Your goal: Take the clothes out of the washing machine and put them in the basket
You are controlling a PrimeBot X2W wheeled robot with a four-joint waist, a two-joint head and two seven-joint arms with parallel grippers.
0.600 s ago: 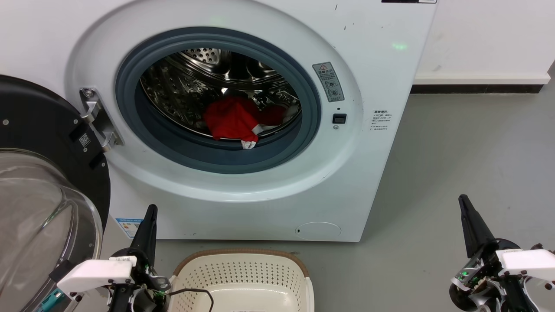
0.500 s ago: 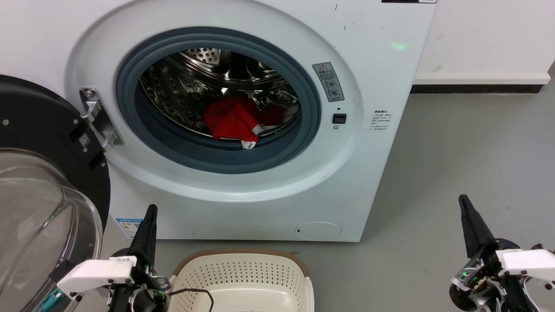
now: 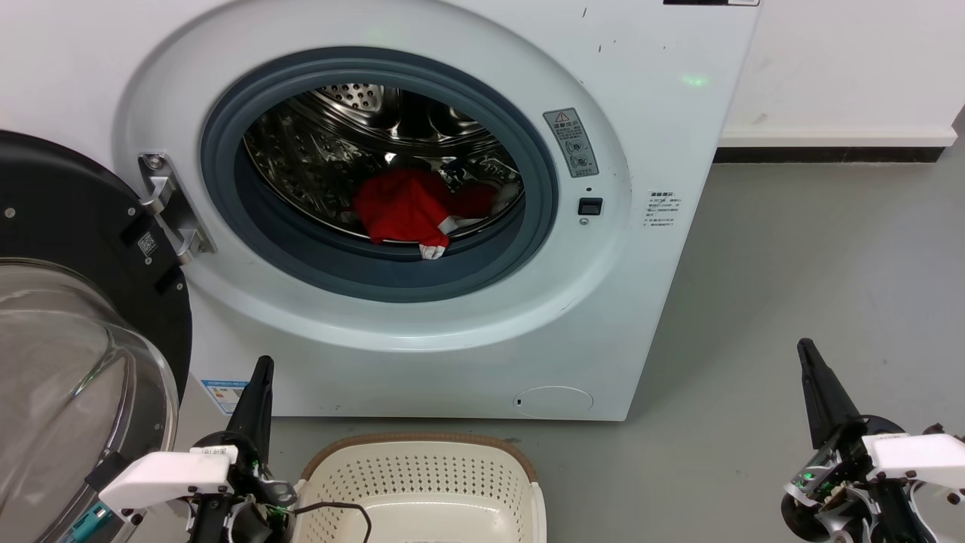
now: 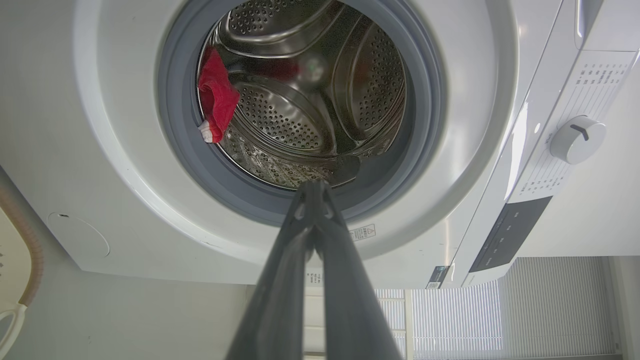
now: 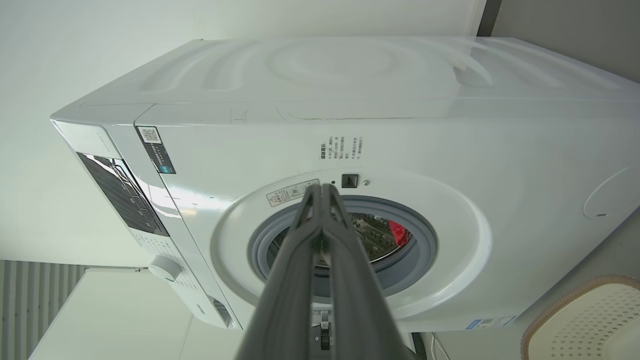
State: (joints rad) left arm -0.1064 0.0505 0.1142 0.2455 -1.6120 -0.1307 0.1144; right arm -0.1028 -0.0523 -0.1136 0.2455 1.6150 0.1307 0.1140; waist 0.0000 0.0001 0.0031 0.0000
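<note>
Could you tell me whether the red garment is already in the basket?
No, the garment lies inside the washing machine, apart from the basket.

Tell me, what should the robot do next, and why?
Probably lift the left gripper toward the open washing machine and part its jaws: the clothes lie in the drum, those jaws are shut on nothing, and the basket stands in front.

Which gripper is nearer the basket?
Left. The left gripper is just beside the basket's left rim; the right gripper is well off to its right, over the floor.
</note>
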